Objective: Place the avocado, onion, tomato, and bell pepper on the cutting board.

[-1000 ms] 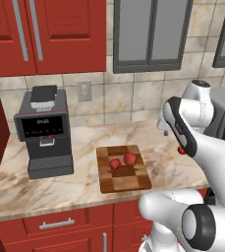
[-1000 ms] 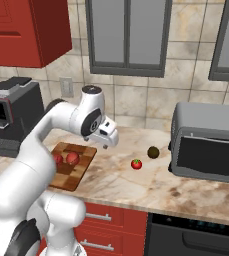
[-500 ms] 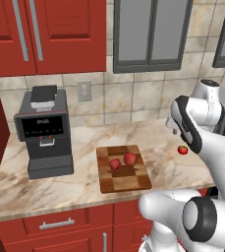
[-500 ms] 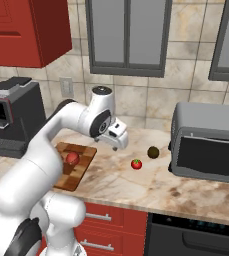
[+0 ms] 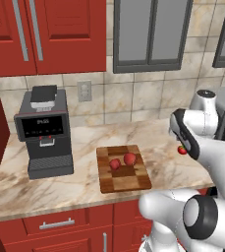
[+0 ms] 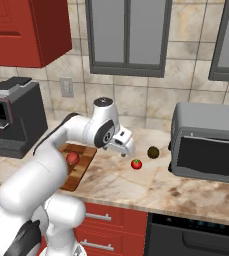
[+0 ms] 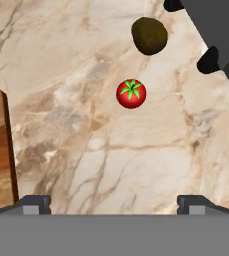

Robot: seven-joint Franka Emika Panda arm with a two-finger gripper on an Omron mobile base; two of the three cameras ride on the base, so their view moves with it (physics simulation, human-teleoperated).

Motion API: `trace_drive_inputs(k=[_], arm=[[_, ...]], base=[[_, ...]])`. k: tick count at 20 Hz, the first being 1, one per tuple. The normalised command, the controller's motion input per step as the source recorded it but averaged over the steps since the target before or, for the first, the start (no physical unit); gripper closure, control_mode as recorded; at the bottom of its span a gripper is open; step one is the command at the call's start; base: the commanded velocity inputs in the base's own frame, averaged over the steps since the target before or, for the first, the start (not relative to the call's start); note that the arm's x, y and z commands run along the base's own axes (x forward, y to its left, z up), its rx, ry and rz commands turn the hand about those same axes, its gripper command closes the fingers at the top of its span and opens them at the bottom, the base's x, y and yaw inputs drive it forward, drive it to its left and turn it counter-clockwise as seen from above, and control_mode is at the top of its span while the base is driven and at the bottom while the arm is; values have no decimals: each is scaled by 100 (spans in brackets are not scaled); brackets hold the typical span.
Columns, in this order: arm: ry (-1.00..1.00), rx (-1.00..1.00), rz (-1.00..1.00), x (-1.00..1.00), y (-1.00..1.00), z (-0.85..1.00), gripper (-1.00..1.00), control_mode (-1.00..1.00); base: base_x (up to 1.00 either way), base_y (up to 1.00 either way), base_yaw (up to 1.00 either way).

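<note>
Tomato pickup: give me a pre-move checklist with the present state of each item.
1. Gripper open: ok, jaws stand wide apart and empty.
2. Tomato free on the counter: ok, it touches nothing.
3. Avocado apart from the tomato: ok, a gap shows.
4. Gripper centred over the tomato: not ok, the tomato lies ahead of the fingertips.
5. Room on the cutting board: ok, two red items sit on it, the near part is bare.
6. Toaster oven clear of the approach: ok, it stands off to the right.

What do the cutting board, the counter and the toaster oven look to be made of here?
Cutting board: wood, matte, going by the checker of lighter and darker brown blocks. Counter: polished stone, probably marble, beige with brown veins. Toaster oven: likely grey metal with a dark, glass-like door; being rendered, that stays a guess.
</note>
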Motion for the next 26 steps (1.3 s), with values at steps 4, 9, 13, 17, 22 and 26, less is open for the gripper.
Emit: trace_drive_inputs(k=[4, 9, 13, 17, 22, 26], arm=[[1, -1, 0, 19, -22, -6, -100, -100], [7, 0, 0, 28, -40, 0, -100, -100], [7, 0, 0, 23, -32, -6, -100, -100], [5, 0, 0, 22, -9, -15, -100, -100], [3, 0, 0, 24, -2, -17, -100, -100], [3, 0, 0, 27, -4, -19, -100, -100]], base=[[0, 0, 0], [0, 0, 0], [0, 0, 0], [0, 0, 0], [0, 0, 0], [0, 0, 0]])
